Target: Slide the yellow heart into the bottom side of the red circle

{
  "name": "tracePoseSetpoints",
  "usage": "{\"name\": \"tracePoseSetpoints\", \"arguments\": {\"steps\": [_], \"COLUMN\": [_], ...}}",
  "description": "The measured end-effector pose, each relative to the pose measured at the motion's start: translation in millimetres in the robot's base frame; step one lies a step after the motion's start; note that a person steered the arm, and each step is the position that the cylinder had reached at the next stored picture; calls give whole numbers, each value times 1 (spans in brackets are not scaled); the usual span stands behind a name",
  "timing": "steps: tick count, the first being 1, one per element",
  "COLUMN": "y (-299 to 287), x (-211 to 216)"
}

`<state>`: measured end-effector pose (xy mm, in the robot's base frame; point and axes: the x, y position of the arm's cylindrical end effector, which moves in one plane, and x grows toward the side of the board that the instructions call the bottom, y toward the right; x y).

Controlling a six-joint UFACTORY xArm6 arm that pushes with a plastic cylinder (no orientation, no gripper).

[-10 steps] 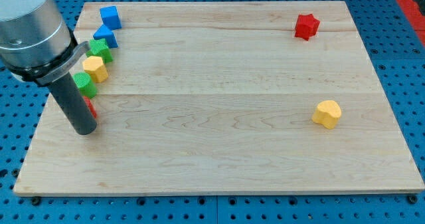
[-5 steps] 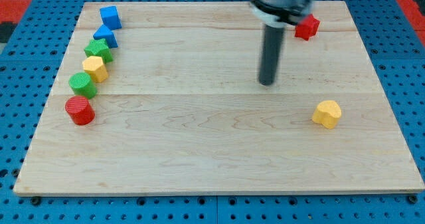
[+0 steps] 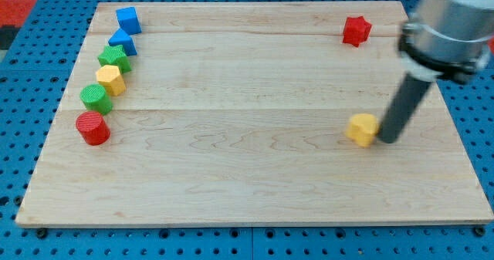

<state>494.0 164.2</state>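
Camera view: my tip [image 3: 386, 139] touching yellow heart [image 3: 362, 129], view's right side.

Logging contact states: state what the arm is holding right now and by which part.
Nothing is held; there is no gripper. My tip presses against the view's right side of the yellow heart, pushing rather than gripping it.

Blocks: two red [image 3: 93, 127], two blue [image 3: 127, 18], two green [image 3: 114, 58], two yellow [image 3: 362, 129]
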Motion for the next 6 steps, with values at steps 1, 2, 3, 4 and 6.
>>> {"name": "tracePoseSetpoints", "arguments": {"steps": [1, 2, 3, 4, 6], "y": [-100, -132, -155, -236, -195], "x": [-18, -62, -96, -56, -54]}}
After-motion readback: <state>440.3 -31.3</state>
